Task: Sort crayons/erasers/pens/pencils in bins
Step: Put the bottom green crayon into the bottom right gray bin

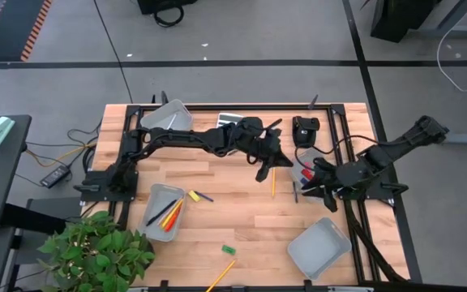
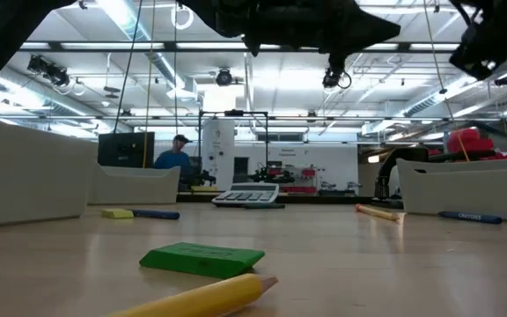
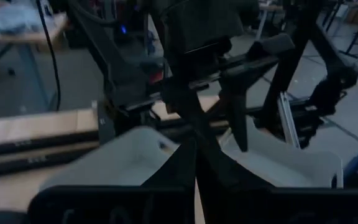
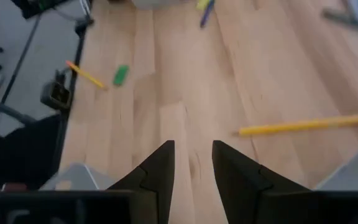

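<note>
My left gripper (image 1: 263,172) hung pinched together, empty, over the wood beside a yellow pencil (image 1: 272,183). My right gripper (image 4: 192,163) stood parted, empty; the pencil lay ahead, a green eraser (image 4: 121,75) farther off.

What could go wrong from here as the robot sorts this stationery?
1. The left hand, shut, hangs above the table near the yellow pencil; whether it holds anything cannot be told, so a weak pinch might drop an item.
2. The part-open right hand moves beside that pencil; both arms could collide.
3. The green eraser and another pencil lie near the table edge; a nudge might knock them off.
</note>
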Robot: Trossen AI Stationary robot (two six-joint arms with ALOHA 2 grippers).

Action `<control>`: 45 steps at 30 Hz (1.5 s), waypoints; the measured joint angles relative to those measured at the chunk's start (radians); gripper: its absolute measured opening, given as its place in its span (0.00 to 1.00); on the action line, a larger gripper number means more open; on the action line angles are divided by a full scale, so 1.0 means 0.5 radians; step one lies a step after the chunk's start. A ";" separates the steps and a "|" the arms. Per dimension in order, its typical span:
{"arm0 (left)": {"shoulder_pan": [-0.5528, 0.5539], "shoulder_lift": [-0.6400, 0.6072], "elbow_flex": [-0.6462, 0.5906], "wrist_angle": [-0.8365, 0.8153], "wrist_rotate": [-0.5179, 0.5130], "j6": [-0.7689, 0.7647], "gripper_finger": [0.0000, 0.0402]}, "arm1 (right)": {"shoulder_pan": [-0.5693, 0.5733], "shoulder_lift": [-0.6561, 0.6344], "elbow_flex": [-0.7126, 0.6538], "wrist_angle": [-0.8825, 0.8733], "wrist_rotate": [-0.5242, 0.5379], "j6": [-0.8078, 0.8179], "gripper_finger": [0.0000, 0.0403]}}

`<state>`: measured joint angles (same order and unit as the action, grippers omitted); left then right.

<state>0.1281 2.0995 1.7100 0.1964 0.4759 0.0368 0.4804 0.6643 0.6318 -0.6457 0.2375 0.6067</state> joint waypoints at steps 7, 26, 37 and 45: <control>-0.043 0.000 0.000 -0.035 0.004 -0.014 0.03 | 0.126 -0.001 0.161 -0.169 0.152 0.017 0.29; -0.060 0.000 0.001 -1.214 -0.383 0.218 0.08 | 0.134 0.303 0.165 -1.121 0.184 0.628 0.29; 0.111 0.046 -0.116 -1.158 -0.309 0.588 0.02 | -0.306 0.564 0.165 -1.121 -0.578 0.436 0.29; 0.378 0.047 -0.289 -0.791 -0.062 0.387 0.06 | -0.599 0.625 0.164 -1.110 -0.695 0.142 0.29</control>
<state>0.3173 2.1231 1.5653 -0.1992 0.4448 0.2304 0.1808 0.9770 0.7139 -1.2009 -0.1102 0.6777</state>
